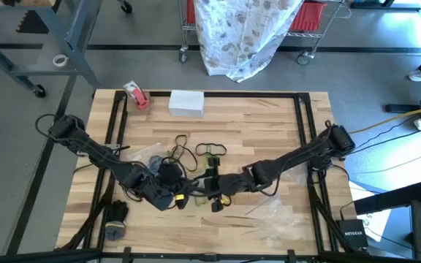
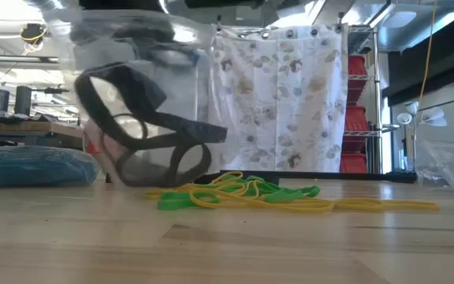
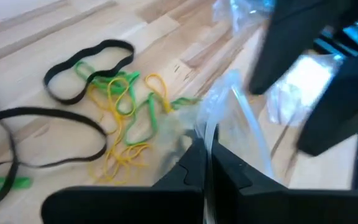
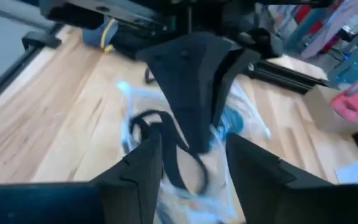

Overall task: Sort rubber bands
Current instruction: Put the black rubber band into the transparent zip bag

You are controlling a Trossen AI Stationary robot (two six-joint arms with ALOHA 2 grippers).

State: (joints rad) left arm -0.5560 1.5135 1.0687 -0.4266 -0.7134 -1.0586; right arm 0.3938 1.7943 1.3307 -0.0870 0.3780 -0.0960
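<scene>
Several rubber bands (image 1: 196,152) lie unsorted at twelve o'clock from the meeting grippers, left gripper (image 3: 207,155) pinching a clear bag (image 3: 241,118), right gripper (image 4: 191,152) spread above a black band (image 4: 166,149).

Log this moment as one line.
left gripper: shut on clear plastic bag | right gripper: open at bag mouth, black rubber band inside bag | loose rubber bands: on table

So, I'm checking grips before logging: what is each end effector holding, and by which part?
Left end effector pinches the clear plastic bag by its edge. Right end effector is open, holding nothing.
</scene>
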